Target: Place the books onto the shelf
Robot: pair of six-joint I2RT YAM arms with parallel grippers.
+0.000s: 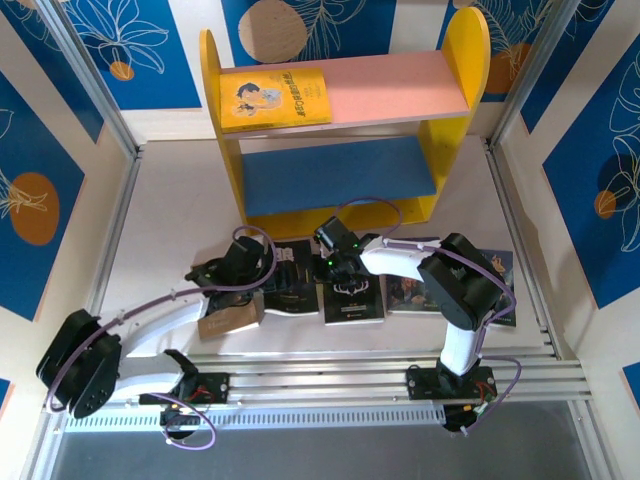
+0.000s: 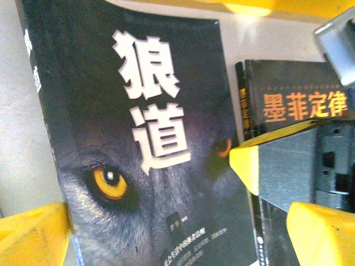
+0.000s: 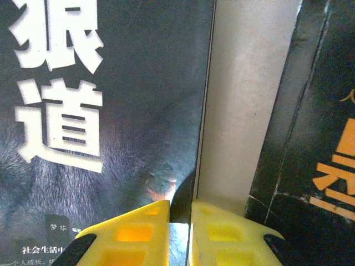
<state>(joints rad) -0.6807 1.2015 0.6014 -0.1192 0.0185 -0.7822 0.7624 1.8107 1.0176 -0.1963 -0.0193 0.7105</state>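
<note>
Black card with a grey wolf's face: the wolf book (image 2: 138,166) lies flat on the desk (image 1: 180,200), in the row of 5 books toward the near edge. Its long axis runs from near edge to far edge, spine on the left.

The right fingers (image 3: 150,227) are nearly shut. Their tips sit at the book's free right edge, by the bare strip that parts it from the orange-titled book (image 3: 327,138) just beside. The left fingers (image 2: 33,238) stand wide apart, holding nothing, low over the spine side. Both arms are at this book, and the left looks better placed to take it.

A brown book (image 1: 232,320) lies to the left, and another dark book (image 1: 410,292) lies partly under the right arm. The shelf (image 1: 455,60) stands at the far edge, beyond the book's top. A yellow cartoon book (image 1: 275,98) rests on the left of its pink board (image 1: 400,90). The right wrist may cross the path there.
</note>
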